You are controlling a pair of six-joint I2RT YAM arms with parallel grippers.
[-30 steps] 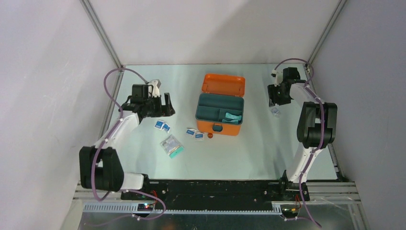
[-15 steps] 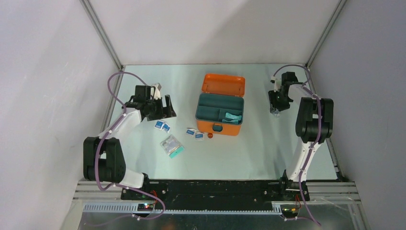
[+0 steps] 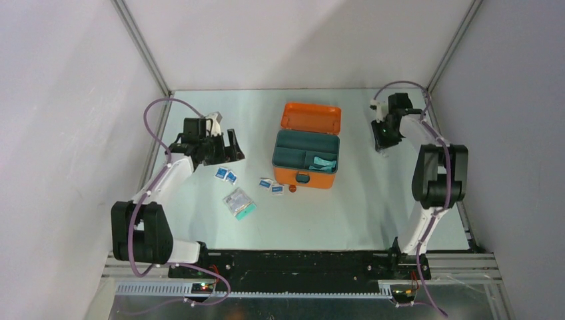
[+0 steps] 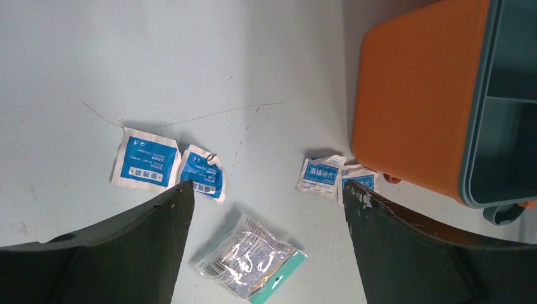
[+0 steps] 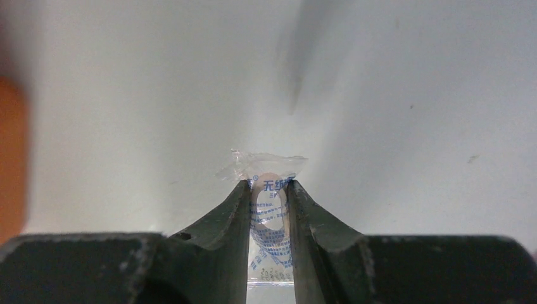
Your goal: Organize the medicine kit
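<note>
The orange medicine kit (image 3: pixel 288 175) stands open mid-table, its lid (image 3: pixel 311 117) tipped back and a dark teal tray (image 3: pixel 293 148) inside. It also shows in the left wrist view (image 4: pixel 411 95). My left gripper (image 3: pixel 225 148) is open and empty, hovering above two blue-white packets (image 3: pixel 226 175) and a clear packet with a teal edge (image 4: pixel 250 258). Two more blue-white packets (image 3: pixel 272 187) lie by the kit's front. My right gripper (image 3: pixel 382 141) is shut on a small clear packet with blue print (image 5: pixel 271 209), held above the table at the far right.
A small red round thing (image 3: pixel 292 189) lies by the kit's front. Grey walls with metal frame rails (image 3: pixel 143 53) close in the table at the back and sides. The right arm's upright link (image 3: pixel 436 177) stands near the right edge.
My right gripper has closed on the clear packet that lay on the table and lifted it toward the back. My left gripper has barely moved.
</note>
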